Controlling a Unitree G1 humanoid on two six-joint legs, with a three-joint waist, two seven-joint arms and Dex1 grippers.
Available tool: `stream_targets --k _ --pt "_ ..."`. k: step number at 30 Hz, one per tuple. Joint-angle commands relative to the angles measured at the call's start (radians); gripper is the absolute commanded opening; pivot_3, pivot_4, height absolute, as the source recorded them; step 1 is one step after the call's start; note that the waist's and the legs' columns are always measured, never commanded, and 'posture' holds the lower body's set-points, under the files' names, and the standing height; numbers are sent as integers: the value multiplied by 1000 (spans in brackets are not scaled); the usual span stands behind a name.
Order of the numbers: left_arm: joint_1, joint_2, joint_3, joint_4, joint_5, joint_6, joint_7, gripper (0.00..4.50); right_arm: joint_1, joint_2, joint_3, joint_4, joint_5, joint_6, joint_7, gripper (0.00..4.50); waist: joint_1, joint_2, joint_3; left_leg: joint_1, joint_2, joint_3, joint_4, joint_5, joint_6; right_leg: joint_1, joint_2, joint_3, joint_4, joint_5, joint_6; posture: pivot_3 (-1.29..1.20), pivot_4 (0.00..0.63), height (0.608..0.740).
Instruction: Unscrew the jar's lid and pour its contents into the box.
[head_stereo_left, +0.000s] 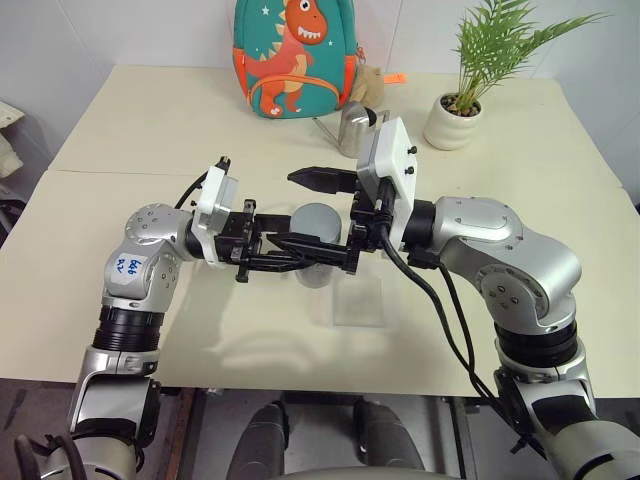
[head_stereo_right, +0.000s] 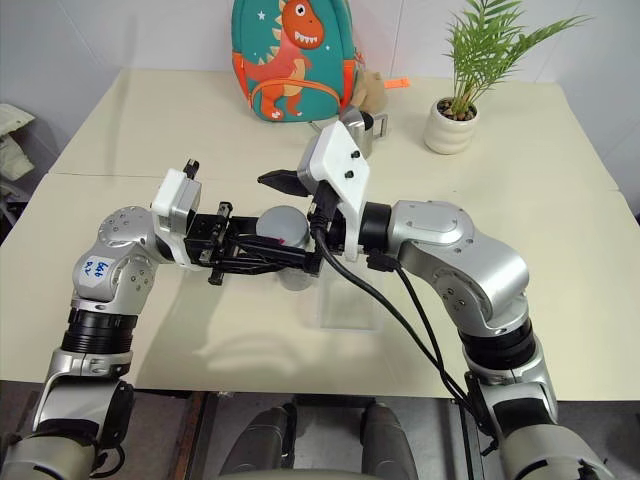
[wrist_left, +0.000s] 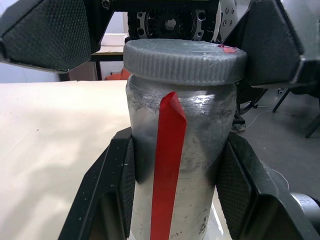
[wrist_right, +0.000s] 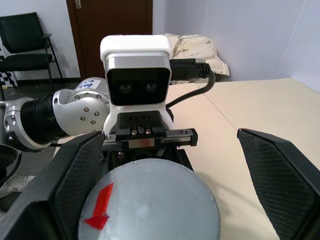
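The jar (wrist_left: 200, 120) is whitish with a red strip down its side and is held upright above the table. My left gripper (wrist_left: 177, 145) is shut on its body, one finger (wrist_left: 115, 190) pressed to each side. The grey lid (wrist_right: 150, 205) with a red mark sits on the jar. My right gripper (head_stereo_left: 312, 215) comes in from the opposite side and is open, its fingers (wrist_right: 75, 175) flanking the lid, with a clear gap on one side. The clear box (head_stereo_left: 358, 300) lies on the table just below and to the right of the jar. The contents are hidden.
At the back of the table stand a dinosaur backpack (head_stereo_left: 297, 55), a shiny steel can (head_stereo_left: 355, 125) and a potted plant (head_stereo_left: 455, 120). The table's front edge (head_stereo_left: 300, 385) runs close below both arms.
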Motion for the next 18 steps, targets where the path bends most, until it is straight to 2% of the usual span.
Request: stream_targets --k 1,18 --pt "-1 20 18 -40 -20 -7 -14 1846 -5 -50 -64 -30 0 14 -13 4459 0 0 0 0 0 0 0 0 0 0 0 0 0 0 0 0 150 740" --pt "-14 33 28 18 -9 -27 -12 1846 49 -220 -189 -120 112 111 -29 4459 3 0 0 0 0 0 0 0 0 0 0 0 -1 0 0 0 150 740"
